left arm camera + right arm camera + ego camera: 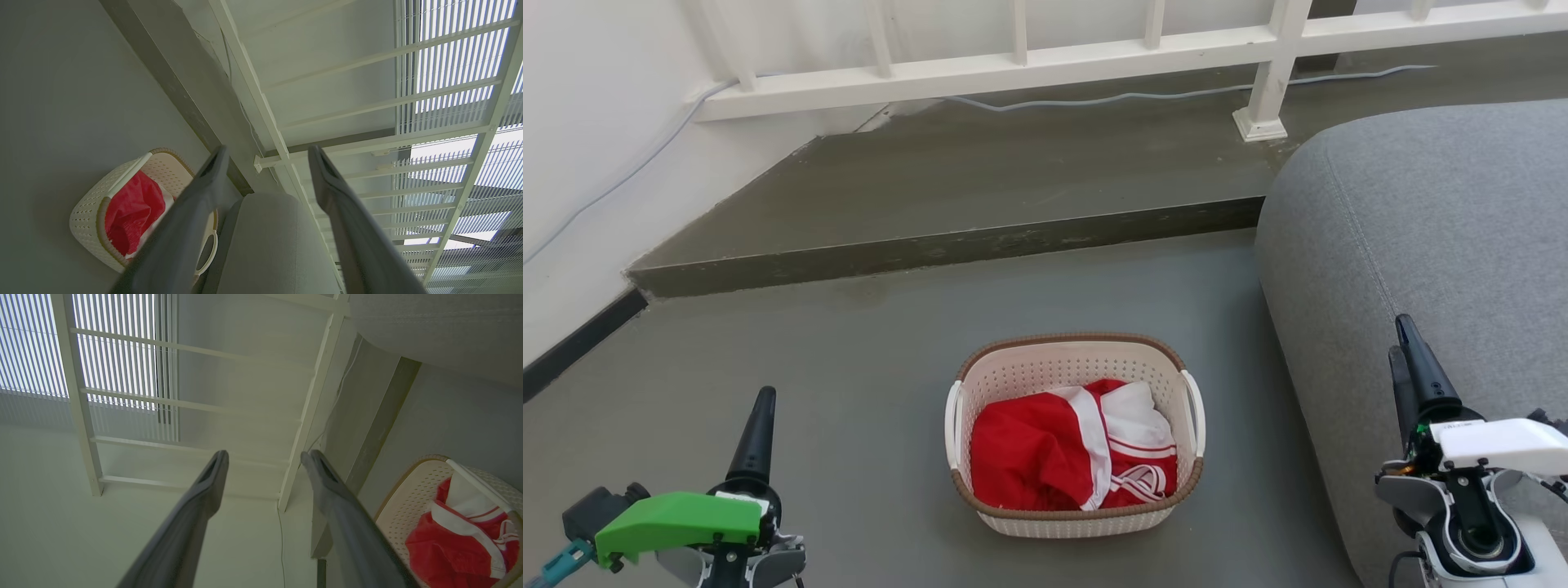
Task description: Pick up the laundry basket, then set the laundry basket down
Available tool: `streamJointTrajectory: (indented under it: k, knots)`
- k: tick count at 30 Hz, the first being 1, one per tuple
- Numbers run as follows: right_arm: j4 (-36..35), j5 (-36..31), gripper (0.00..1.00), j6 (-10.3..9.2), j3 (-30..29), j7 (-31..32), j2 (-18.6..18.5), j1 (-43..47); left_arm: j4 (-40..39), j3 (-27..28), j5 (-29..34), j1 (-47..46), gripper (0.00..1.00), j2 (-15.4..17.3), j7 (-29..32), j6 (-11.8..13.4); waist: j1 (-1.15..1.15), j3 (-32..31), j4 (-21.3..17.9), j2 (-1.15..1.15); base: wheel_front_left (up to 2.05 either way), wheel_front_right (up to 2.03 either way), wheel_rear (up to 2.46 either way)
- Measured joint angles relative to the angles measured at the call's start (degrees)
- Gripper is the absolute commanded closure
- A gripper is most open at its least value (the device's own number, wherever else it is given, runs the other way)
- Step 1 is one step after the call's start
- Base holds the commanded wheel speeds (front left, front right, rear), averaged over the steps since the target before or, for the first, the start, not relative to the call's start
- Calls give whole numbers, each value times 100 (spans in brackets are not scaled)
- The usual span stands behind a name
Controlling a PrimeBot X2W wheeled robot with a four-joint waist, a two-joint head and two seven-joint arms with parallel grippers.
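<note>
Pick-up's not started yet: the basket (pixel 1072 369) sits on the floor (pixel 849 392), well apart from your left gripper (pixel 267 152) and right gripper (pixel 265 455), both spread wide, empty. Next, I reckon, you reach down for the handles (pixel 1196 412).

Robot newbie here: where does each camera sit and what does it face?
Head view: on the head, facing down at the cream-white perforated plastic laundry basket; left gripper and right gripper at bottom corners.
Left wrist view: on that wrist, facing along its dark fingers toward the white railing.
Right wrist view: on that wrist, facing the railing past its fingers.
All three share the basket.
</note>
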Motion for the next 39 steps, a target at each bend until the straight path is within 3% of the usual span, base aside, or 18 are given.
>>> streamJointTrajectory:
  k: [25,39]
  knots:
    - [-82,-2463,0,-5,527,-536,-379,-225,-318,-377,3133,-153,0,160,-513,93,0,37,27,0,0,0,0]
    - [-83,-3667,0,-254,699,-806,-391,-287,-377,-569,4411,-222,0,124,-780,259,0,51,36,0,0,0,0]
